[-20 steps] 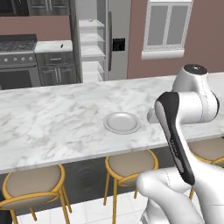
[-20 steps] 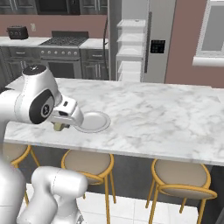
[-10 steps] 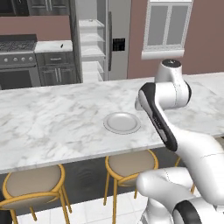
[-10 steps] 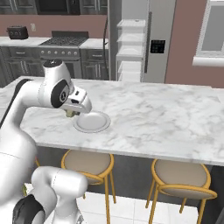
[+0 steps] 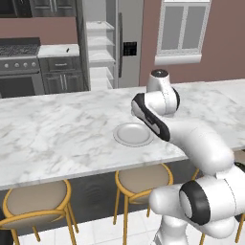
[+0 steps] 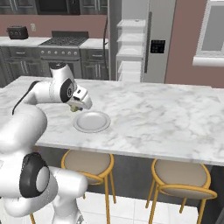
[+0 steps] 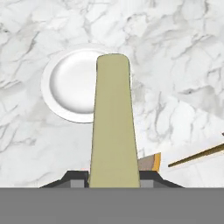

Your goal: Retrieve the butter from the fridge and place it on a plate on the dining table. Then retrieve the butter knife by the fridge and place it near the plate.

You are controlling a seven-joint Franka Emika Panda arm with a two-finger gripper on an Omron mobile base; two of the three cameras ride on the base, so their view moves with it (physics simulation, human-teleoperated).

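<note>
**Butter carried in over the plate**

The butter sat clamped in the narrowly open gripper, which had swung in to the plate's near rim on the bench. Release looked next; the knife remained unfetched.

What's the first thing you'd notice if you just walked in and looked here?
The big white robot arm bends over the long marble table, and its gripper holds a pale stick of butter just above the edge of a round grey plate. Behind the table, the fridge stands wide open, showing its white shelves.
</note>
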